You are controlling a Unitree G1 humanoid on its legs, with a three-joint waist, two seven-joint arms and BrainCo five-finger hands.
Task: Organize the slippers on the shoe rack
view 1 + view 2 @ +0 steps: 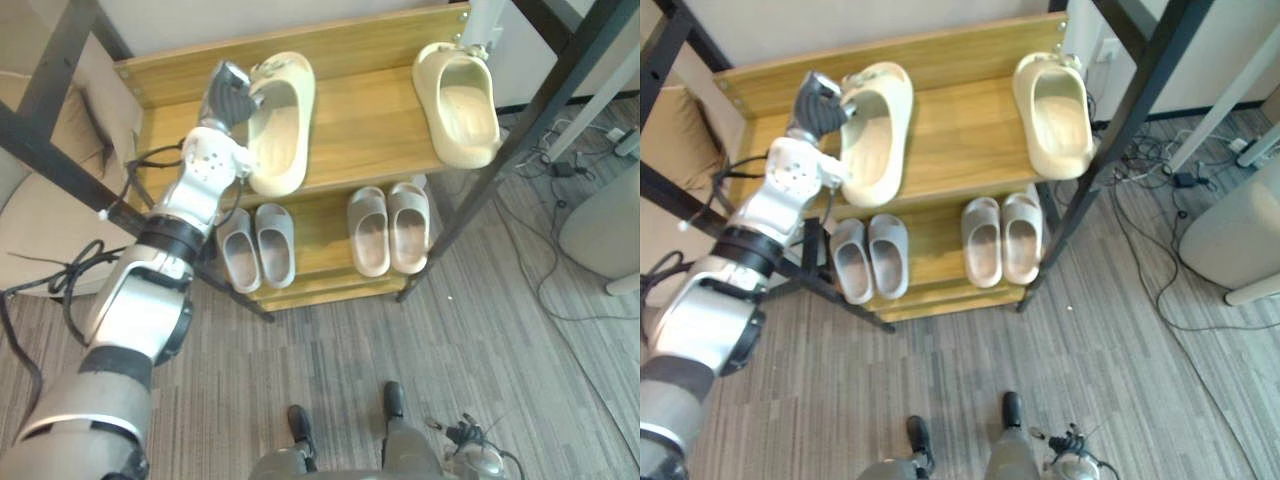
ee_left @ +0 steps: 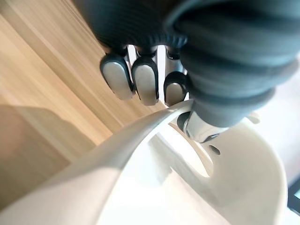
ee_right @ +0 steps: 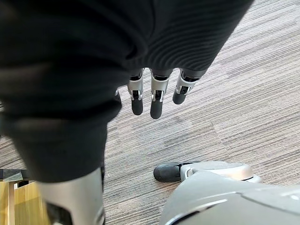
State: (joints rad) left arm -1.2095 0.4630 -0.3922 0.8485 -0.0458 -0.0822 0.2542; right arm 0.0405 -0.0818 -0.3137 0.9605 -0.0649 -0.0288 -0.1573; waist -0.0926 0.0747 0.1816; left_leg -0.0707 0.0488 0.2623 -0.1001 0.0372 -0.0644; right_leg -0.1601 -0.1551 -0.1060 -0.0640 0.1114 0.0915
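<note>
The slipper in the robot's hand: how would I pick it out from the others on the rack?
On the top shelf of the wooden shoe rack lie two big cream slippers. Yours is the left cream slipper, its rim pinched by the left hand; the right cream slipper lies free.

The left hand (image 2: 220, 61) is seen closed on the raised rim of a cream moulded foam slipper (image 2: 154, 187). Its silver, dark-tipped fingers (image 2: 116, 79) are curled down over the outer side of the rim, while the thumb (image 2: 199, 129) is pressed against the inner side, within the slipper's hollow, so that the thin wall is pinched between them. A light wooden shelf board (image 2: 56, 79) with straight grain is seen just beyond the fingertips and under the slipper.
</note>
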